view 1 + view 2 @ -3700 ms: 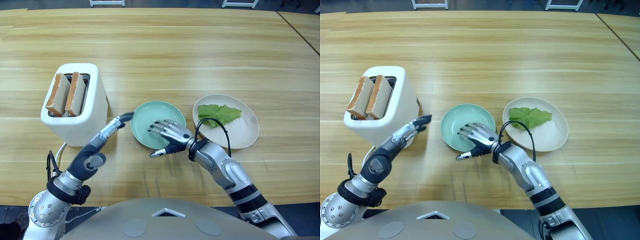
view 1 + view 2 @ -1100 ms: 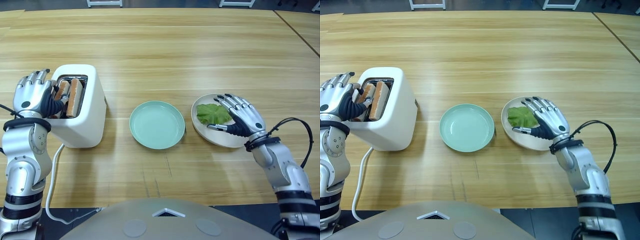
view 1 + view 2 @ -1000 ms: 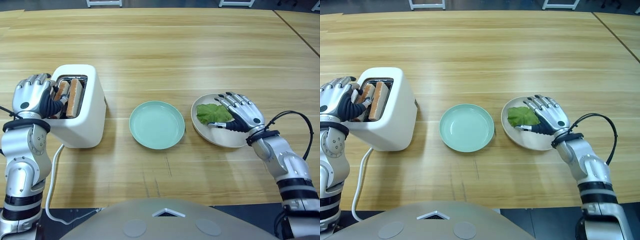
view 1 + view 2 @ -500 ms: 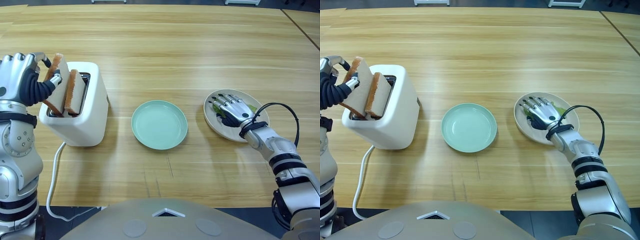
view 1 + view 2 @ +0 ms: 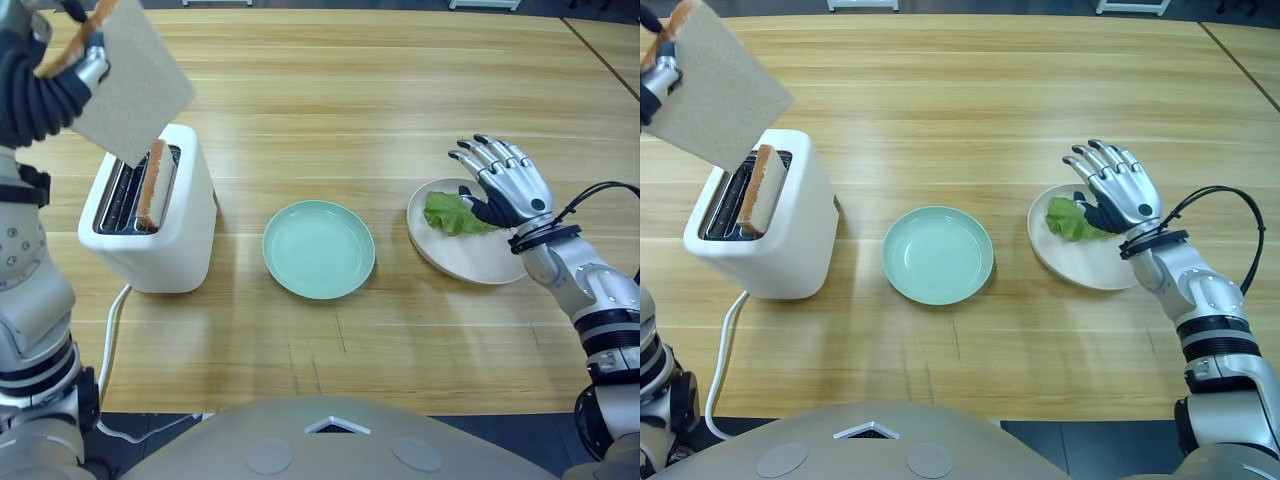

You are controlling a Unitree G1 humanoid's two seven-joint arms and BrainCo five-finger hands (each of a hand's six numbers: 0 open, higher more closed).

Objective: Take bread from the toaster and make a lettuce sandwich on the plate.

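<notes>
- The green plate [image 5: 318, 248] lies on the wooden surface [image 5: 330, 110] in the lower middle of the frame, nearest the camera. Nothing is on it.
- The white toaster [image 5: 150, 240] stands at the left, well apart from the green plate, with its slots facing up.
- One slice [image 5: 153, 183] stands upright in the toaster's right slot, its top edge above the rim. The left slot is bare.
- The beige plate [image 5: 465, 262] lies at the right, level with the green plate and near it but not touching.
- The lettuce [image 5: 450, 213] lies crumpled on the beige plate's far half. Its right end runs up against the right hand [image 5: 508, 185].
- The right hand is held over the far right edge of the beige plate, palm turned to the leaf. It does not grip the leaf.
- The left hand [image 5: 35, 95] is in the upper left corner, raised above the toaster and clamped on a held slice [image 5: 130, 85].
- The held slice is clear of the toaster, tilted, with its broad pale face to the camera and its lower corner hanging over the slots.
</notes>
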